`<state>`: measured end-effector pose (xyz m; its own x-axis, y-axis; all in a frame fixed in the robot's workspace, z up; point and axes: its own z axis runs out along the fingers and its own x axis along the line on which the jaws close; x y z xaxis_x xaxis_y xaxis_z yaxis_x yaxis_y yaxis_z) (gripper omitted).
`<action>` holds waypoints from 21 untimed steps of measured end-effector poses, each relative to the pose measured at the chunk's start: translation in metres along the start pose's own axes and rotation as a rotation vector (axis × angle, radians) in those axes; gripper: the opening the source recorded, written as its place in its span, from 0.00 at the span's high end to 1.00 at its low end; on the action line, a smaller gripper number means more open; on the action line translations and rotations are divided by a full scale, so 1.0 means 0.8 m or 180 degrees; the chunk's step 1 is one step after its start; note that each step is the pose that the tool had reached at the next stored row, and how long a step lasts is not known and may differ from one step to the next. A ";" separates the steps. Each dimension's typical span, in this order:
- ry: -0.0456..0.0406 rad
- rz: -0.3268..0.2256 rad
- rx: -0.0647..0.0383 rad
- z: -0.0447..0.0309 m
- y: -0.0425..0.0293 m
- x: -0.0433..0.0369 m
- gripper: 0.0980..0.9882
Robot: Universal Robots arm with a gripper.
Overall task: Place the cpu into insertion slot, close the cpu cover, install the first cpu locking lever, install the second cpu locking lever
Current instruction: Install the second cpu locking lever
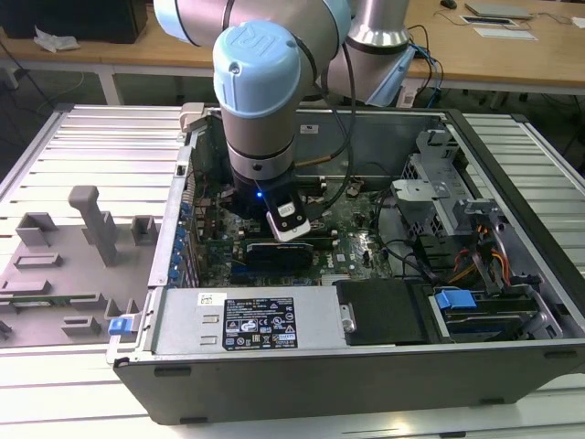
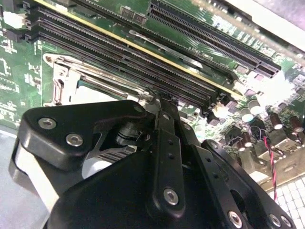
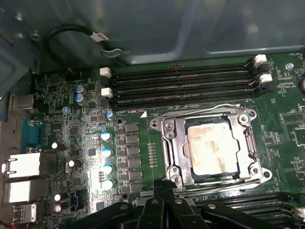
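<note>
Reaching down from above, the arm hangs inside the open computer case over its green circuit board, seen in the exterior view. In the first wrist view the cpu lies flat in the insertion slot with the cpu cover closed down around it, beside the long memory slots. The gripper sits low at the socket's edge, its fingers drawn close together and holding nothing that I can make out

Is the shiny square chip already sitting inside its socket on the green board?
Yes, in the first wrist view the cpu lies flat in the insertion slot, with the cpu cover framing it.
</note>
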<state>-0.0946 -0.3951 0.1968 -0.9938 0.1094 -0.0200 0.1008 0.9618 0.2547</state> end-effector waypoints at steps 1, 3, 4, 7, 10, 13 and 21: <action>0.0001 0.0000 0.0002 -0.0054 0.0013 0.000 0.99; 0.0001 0.0000 0.0004 -0.0188 0.0049 0.000 0.99; 0.0001 0.0000 0.0004 -0.0249 0.0065 -0.001 0.99; 0.0001 0.0000 0.0005 -0.0258 0.0068 -0.001 0.99; 0.0005 0.0001 0.0006 -0.0256 0.0063 -0.017 0.99; 0.0017 0.0004 0.0007 -0.0252 0.0061 -0.037 0.99; 0.0084 0.0020 0.0146 -0.0187 0.0310 -0.057 0.99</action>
<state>-0.0471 -0.3800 0.2185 -0.9940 0.1094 0.0070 0.1084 0.9717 0.2101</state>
